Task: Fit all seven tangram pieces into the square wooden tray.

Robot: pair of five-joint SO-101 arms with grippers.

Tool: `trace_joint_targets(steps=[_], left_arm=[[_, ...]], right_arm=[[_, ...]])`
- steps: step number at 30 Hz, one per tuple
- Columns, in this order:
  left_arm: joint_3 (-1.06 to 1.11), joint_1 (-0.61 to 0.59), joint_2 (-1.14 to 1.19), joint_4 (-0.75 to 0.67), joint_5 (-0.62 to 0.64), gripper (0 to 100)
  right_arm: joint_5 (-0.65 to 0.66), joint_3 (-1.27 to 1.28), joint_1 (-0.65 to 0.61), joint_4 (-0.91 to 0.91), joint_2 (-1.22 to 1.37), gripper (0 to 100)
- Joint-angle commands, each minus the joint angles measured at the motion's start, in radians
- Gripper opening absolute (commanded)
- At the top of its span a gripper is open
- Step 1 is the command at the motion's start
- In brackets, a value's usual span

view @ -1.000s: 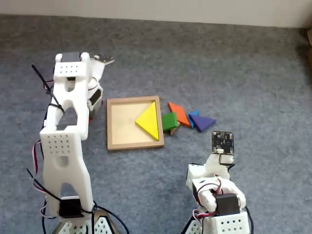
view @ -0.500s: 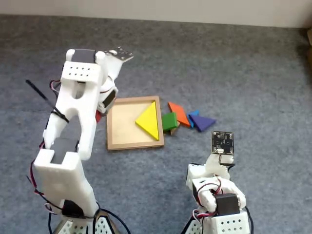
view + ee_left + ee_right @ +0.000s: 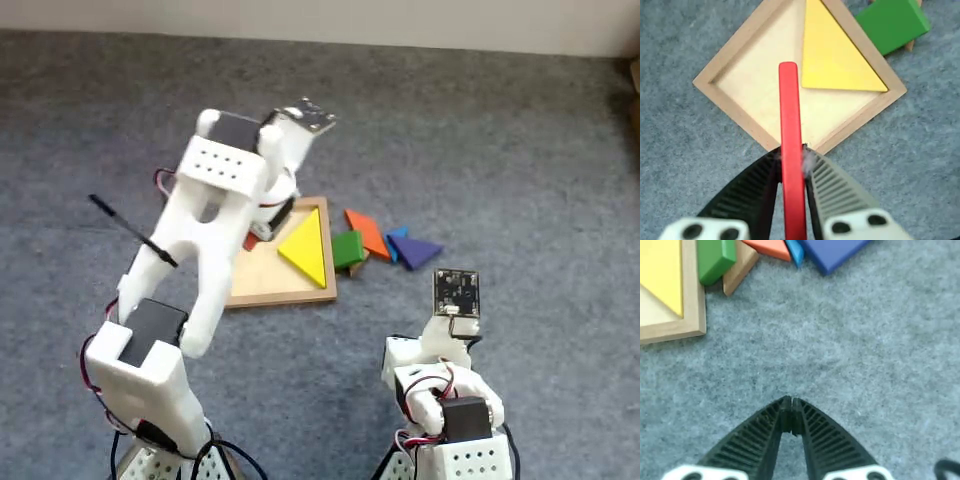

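Since the earlier frames your left arm point(image 3: 210, 230) has swung from beside the tray over its far-left part, while the right arm has stayed parked. The grey surface point(image 3: 520, 140) carries everything. The square wooden tray point(image 3: 280, 297) lies flat on it, mostly bare inside. The big yellow triangle point(image 3: 308, 245) is already seated flat against the tray's right side, which leaves the open floor free for the next fits.

Your left gripper point(image 3: 790, 155) is clenched on a red piece point(image 3: 788, 110). It is held edge-on, so the wrist view shows it as a thin bar pointing over the bare floor just beside the yellow triangle. That grip on its flat faces probably means you must tip it flat before letting go.

Just right of the tray, the loose pieces wait in a tight cluster within easy reach. They are a dark blue triangle point(image 3: 415, 250), an orange piece point(image 3: 368, 232), a green piece point(image 3: 347, 247) touching the tray's rim, and a small light blue piece point(image 3: 398, 235). Your right gripper point(image 3: 791, 412) is closed on nothing and hangs over bare surface near that cluster.
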Motion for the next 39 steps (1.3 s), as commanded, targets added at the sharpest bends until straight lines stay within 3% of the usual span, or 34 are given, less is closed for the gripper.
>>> trace_joint_targets(steps=[1,10,18,27,34,39], left_arm=[[0.016,0.044,0.047,-0.123,0.041,0],[0.016,0.044,0.16,-0.199,0.048,1],[0.015,0.025,0.16,-0.198,0.046,21],[0.013,-0.068,0.157,-0.224,0.041,22],[-0.068,-0.163,0.156,-0.238,-0.031,22],[-0.249,-0.214,0.154,-0.095,-0.035,22]], right_arm=[[0.011,0.101,0.012,0.005,-0.015,2.2],[0.011,0.101,0.012,0.005,-0.015,2.2],[0.011,0.101,0.012,0.005,-0.015,2.2],[0.011,0.101,0.012,0.005,-0.015,2.2],[0.011,0.101,0.012,0.005,-0.015,2.2],[0.011,0.101,0.012,0.005,-0.015,2.2]])
